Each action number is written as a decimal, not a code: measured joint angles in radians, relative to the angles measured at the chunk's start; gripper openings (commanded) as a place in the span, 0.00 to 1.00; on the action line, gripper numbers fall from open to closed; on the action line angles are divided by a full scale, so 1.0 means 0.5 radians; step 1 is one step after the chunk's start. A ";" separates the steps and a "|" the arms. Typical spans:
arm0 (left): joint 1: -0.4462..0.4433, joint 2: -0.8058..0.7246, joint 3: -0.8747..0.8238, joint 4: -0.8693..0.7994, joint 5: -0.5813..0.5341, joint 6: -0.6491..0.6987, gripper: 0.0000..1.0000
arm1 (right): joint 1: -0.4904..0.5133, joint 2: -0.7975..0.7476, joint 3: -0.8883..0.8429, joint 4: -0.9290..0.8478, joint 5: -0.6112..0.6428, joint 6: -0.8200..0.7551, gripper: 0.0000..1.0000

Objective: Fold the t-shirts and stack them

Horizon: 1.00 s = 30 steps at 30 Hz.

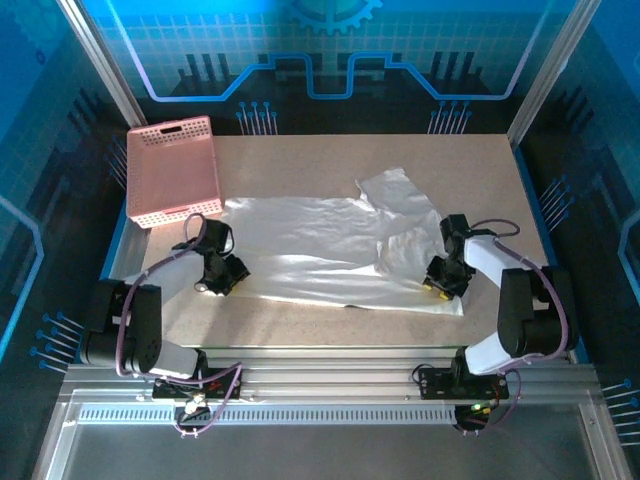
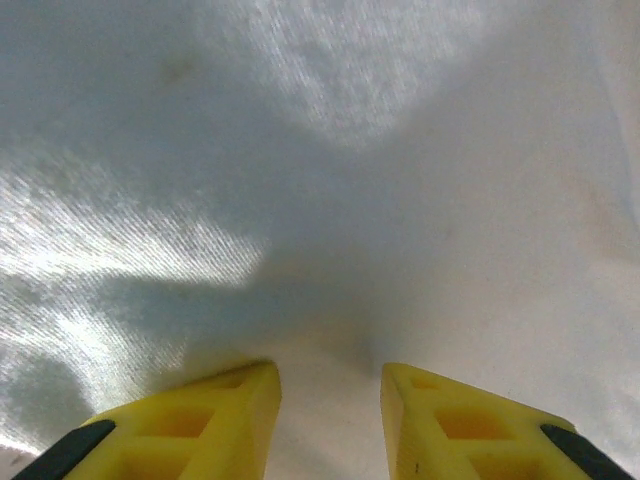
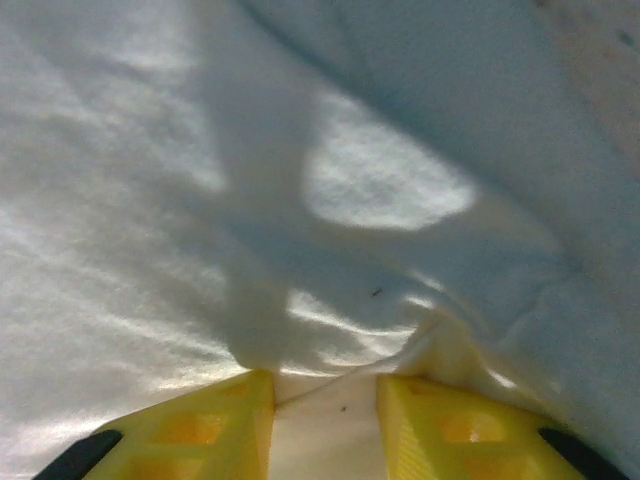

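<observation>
A white t-shirt [image 1: 320, 245] lies spread across the middle of the table, one sleeve [image 1: 400, 190] pointing to the far right. My left gripper [image 1: 225, 280] presses down on the shirt's left end. In the left wrist view its yellow fingers [image 2: 240, 410] stand a little apart with the white t-shirt [image 2: 330, 200] lying flat beneath them at the left gripper [image 2: 330, 385]. My right gripper [image 1: 440, 282] sits on the shirt's right end. There the t-shirt [image 3: 300, 150] is pinched in the right gripper [image 3: 325, 395], and a fold lies just beyond the right finger [image 3: 450, 420].
A pink lattice basket [image 1: 172, 170] stands at the far left corner, touching the shirt's far left edge. Bare tabletop [image 1: 300, 160] stretches behind the shirt, and a narrow strip runs along the near edge. Metal frame posts stand at the back corners.
</observation>
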 measured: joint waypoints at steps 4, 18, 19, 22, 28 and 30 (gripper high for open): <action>-0.011 -0.122 -0.094 -0.036 0.030 -0.056 0.35 | -0.028 -0.075 -0.060 -0.072 0.066 0.026 0.36; -0.120 -0.524 0.125 -0.693 0.021 -0.297 0.74 | -0.134 -0.381 0.015 -0.183 0.071 0.028 0.61; -0.120 -0.493 0.281 -0.735 0.010 -0.278 0.77 | -0.134 -0.429 0.100 -0.203 0.051 0.010 0.64; -0.104 -0.336 0.770 -0.764 -0.009 -0.164 0.80 | -0.142 -0.446 0.439 -0.205 -0.052 -0.127 0.68; 0.143 0.204 1.534 -0.742 0.108 0.314 0.79 | -0.148 0.108 1.455 -0.148 -0.350 -0.648 0.67; 0.205 0.419 1.746 -0.764 0.137 0.518 0.78 | -0.148 0.339 1.713 -0.117 -0.443 -0.802 0.65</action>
